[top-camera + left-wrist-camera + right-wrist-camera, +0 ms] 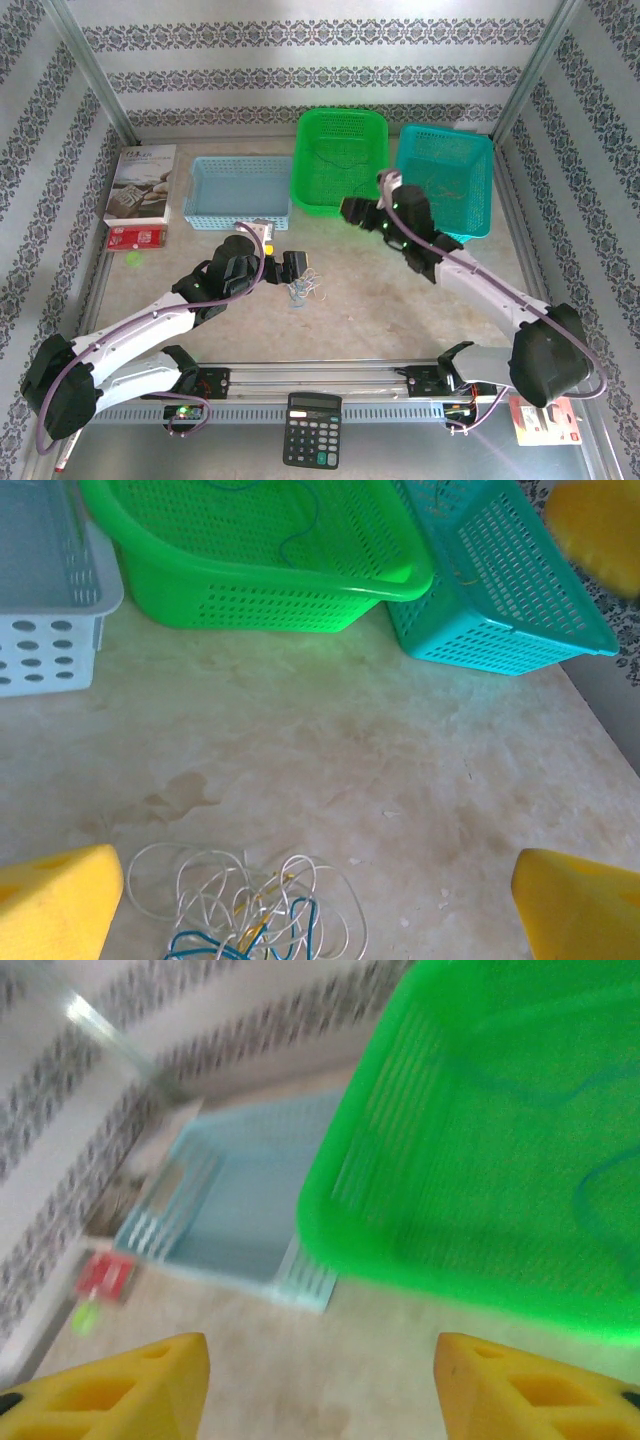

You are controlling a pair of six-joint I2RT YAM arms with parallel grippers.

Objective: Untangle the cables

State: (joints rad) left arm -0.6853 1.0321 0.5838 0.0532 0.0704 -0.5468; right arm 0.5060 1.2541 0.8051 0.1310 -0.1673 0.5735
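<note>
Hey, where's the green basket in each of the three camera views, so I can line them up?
Top external: green basket at the back, centre.
Left wrist: green basket along the top, its front wall facing the camera.
Right wrist: green basket at upper right, blurred.
Shared landmark: light blue basket, beside it on its left in every view.

The cables are a small bundle of very thin, flexible wires lying flat on the beige counter, about midway between its left and right edges and closer to its near edge. Loose white loops make up most of the heap. A yellowish-tan strand and a dark blue strand are knotted through them. Another thin dark wire curls inside the green plastic basket.
</note>
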